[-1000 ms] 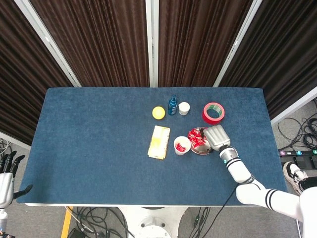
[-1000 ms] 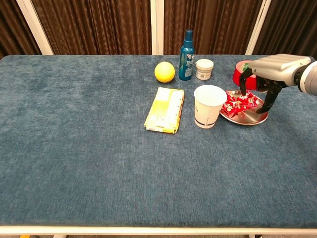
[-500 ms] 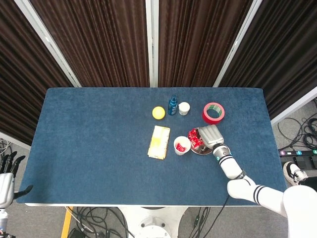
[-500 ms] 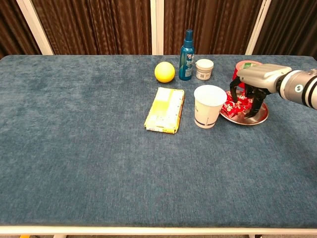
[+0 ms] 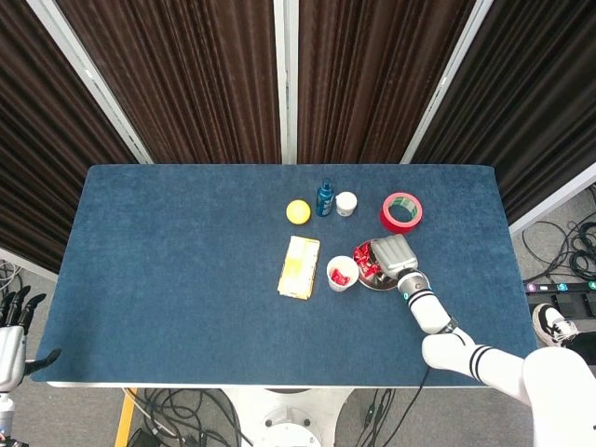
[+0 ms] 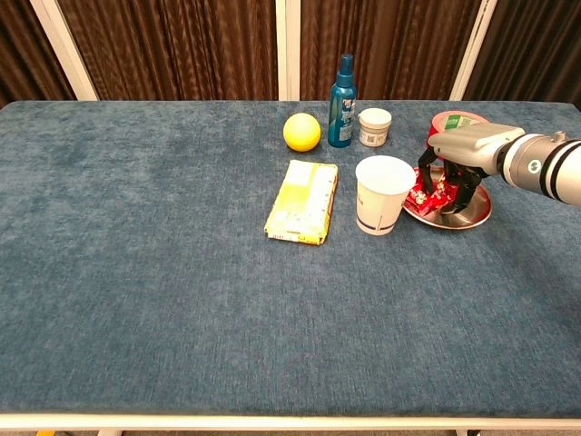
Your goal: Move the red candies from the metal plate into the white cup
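The white cup [image 6: 383, 193] stands just left of the metal plate [image 6: 465, 219]; in the head view the cup [image 5: 342, 273] has red candies inside. More red candies [image 6: 424, 193] are piled on the plate's left half. My right hand [image 6: 461, 153] hovers low over the plate, palm down, its fingers [image 6: 465, 186] curved apart and reaching into the pile; no candy shows lifted. From above, the right hand [image 5: 393, 253] covers most of the plate [image 5: 380, 286]. My left hand [image 5: 11, 326] hangs off the table's front left corner, fingers apart and empty.
A yellow packet [image 6: 303, 202] lies left of the cup. Behind stand a yellow ball [image 6: 301, 132], a blue bottle [image 6: 342, 89] and a small white jar [image 6: 374, 126]. A red tape roll [image 6: 445, 123] sits right behind the plate, close to my right hand.
My right hand has moved left and down over the plate, its fingers now in among the candies. The left hand has not moved.
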Controlling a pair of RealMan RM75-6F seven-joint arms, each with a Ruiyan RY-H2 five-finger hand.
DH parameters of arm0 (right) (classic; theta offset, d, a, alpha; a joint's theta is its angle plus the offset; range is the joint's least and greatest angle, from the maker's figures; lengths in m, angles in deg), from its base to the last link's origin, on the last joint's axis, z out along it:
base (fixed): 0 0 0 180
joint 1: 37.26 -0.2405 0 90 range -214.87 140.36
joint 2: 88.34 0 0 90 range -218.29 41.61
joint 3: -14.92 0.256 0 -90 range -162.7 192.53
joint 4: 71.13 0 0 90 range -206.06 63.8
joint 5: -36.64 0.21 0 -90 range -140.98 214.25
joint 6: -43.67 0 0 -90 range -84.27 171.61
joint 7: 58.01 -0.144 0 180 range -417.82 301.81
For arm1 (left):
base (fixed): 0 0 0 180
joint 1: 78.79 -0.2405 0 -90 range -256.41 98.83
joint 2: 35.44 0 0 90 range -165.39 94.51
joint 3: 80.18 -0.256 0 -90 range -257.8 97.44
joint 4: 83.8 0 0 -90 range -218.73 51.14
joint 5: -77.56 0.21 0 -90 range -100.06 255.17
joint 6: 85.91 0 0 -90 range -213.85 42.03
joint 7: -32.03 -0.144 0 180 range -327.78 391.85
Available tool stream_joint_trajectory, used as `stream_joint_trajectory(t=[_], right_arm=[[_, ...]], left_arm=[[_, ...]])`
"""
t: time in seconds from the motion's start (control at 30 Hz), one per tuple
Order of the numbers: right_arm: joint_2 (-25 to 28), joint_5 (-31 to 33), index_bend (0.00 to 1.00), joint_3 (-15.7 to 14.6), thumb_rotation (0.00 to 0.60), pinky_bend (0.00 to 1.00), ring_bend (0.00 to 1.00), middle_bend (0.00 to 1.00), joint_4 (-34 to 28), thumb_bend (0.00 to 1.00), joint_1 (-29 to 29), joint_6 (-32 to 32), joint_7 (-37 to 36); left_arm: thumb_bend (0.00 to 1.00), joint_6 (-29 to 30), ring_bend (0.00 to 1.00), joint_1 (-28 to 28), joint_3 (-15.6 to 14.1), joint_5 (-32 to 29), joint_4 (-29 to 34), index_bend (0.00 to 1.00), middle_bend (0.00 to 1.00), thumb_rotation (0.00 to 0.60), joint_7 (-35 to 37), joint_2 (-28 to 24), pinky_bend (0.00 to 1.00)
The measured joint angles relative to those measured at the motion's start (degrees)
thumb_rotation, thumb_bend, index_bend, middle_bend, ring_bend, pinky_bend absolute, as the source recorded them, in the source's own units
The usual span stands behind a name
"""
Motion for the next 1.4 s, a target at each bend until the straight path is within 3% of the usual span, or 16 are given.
stream_joint_trajectory(t=[0.47,0.93,1.23,1.4], right_arm=[[1.8,-0.6,0.55,1.2,0.600,1.00,0.94,0.98,-2.3,0.28,0.4,1.6,-0.9],[18.7,-8.4,0.54,5.0,0.600,1.00,0.93,0.98,-28.3,0.28,2.4,9.0,-5.2],[13.5,-7.9,0.49,3.0,0.600,1.00,0.93,0.97,-26.4,0.25,-0.4,5.8,-2.9],[12.9,-6.8,0.36,2.5,0.600,1.00,0.93,0.97,-26.2,0.09,-1.0,5.8,-1.7]], left_arm=[[0.00,0.1,0.09,-0.2,-0.1,-0.1,-0.1,0.22,0.17,0.600,0.0,0.0,0.16],[0.00,0.9,0.09,-0.2,0.1,0.7,1.4,0.22,0.17,0.600,-0.8,-0.7,0.16],[0.00,0.9,0.09,-0.8,-0.1,0.0,0.8,0.22,0.17,0.600,-0.1,-0.6,0.16],[0.00,0.8,0.09,-0.9,-0.1,-0.1,0.2,0.22,0.17,0.600,0.4,-0.4,0.16]])
